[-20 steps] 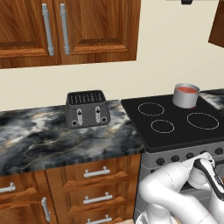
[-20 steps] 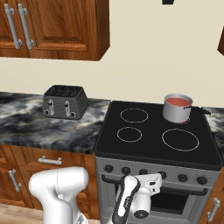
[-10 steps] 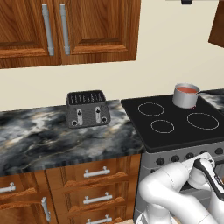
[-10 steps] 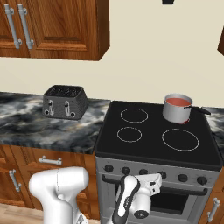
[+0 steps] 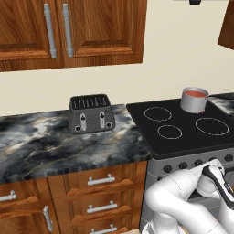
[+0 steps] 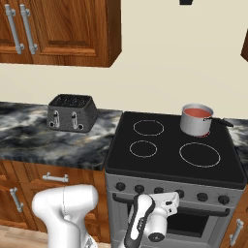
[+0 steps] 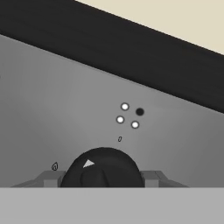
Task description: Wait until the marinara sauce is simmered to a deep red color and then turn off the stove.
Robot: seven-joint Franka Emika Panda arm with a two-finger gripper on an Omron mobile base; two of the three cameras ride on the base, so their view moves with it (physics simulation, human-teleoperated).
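Observation:
The marinara sauce (image 5: 195,93) (image 6: 196,112) shows as an orange-red surface in a small silver saucepan (image 5: 193,103) (image 6: 194,123) on the back right burner of the stove (image 5: 183,135) (image 6: 169,162). A red glow shows under the pan in the right base view. My gripper (image 6: 168,197) (image 5: 209,168) (image 7: 101,178) is pressed to the stove's grey front panel. In the hand view its two fingers flank a black knob (image 7: 103,168), shut on it. The knob's white pointer sits to the upper left.
A dark slotted toaster (image 5: 90,113) (image 6: 71,113) stands on the marble counter (image 5: 55,146) left of the stove. Other black knobs (image 6: 139,188) line the front panel. Wooden drawers (image 5: 98,192) lie below the counter, wall cabinets (image 5: 68,32) above.

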